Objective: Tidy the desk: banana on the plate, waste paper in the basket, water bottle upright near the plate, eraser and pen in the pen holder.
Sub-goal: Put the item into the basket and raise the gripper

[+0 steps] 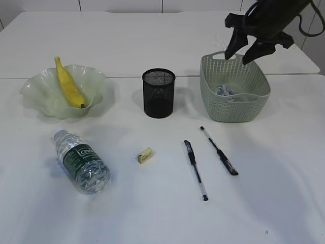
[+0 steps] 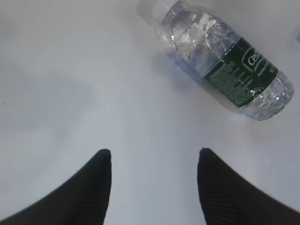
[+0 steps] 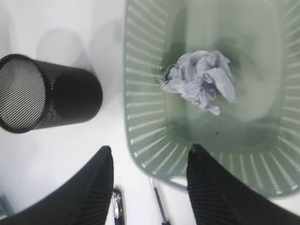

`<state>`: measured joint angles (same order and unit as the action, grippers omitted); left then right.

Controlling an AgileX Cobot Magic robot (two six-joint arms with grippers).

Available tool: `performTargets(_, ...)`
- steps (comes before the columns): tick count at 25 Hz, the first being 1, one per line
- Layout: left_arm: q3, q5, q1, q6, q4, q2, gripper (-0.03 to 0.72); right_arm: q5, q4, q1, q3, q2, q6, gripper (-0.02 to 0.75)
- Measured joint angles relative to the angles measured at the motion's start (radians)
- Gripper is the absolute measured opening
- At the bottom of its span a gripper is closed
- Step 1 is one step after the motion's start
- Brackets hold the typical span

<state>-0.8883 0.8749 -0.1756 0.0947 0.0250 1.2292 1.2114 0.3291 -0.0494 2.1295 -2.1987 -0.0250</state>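
1. far left, the banana (image 1: 70, 86) is lying in the plate (image 1: 35, 89) on the desk (image 1: 152, 213)
2. water bottle (image 1: 83, 162) is on its side in front of the plate; left gripper (image 2: 153, 161) hangs over bare desk near it, fingers spread, holding nothing
3. eraser (image 1: 144, 155) sits loose on the desk, pen holder (image 1: 159, 93) upright behind it
4. two pens (image 1: 195, 169) (image 1: 219, 150) lie flat
5. waste paper (image 3: 200, 79) is down in the basket (image 1: 210, 96); right gripper (image 1: 245, 51) is above it, spread and empty
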Motion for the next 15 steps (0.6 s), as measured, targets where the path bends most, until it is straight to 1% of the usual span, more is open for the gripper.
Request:
performTargets(3, 0.000, 0.000, 0.000, 0.000, 0.000, 0.000, 0.410, 0.018, -0.004, -0.009, 0.000, 0.033, 0.012, 0.376)
performTargets(7, 0.000, 0.000, 0.000, 0.000, 0.000, 0.000, 0.410, 0.022, -0.103, -0.050, -0.014, 0.090, 0.009, 0.376)
performTargets(10, 0.000, 0.000, 0.000, 0.000, 0.016, 0.000, 0.410, 0.022, -0.172, -0.104, -0.104, 0.164, 0.007, 0.376)
performTargets(12, 0.000, 0.000, 0.000, 0.000, 0.032, 0.000, 0.410, 0.022, -0.207, -0.145, -0.192, 0.205, 0.011, 0.376)
performTargets(15, 0.000, 0.000, 0.000, 0.000, 0.038, 0.000, 0.410, 0.024, -0.231, -0.194, -0.333, 0.263, 0.037, 0.375)
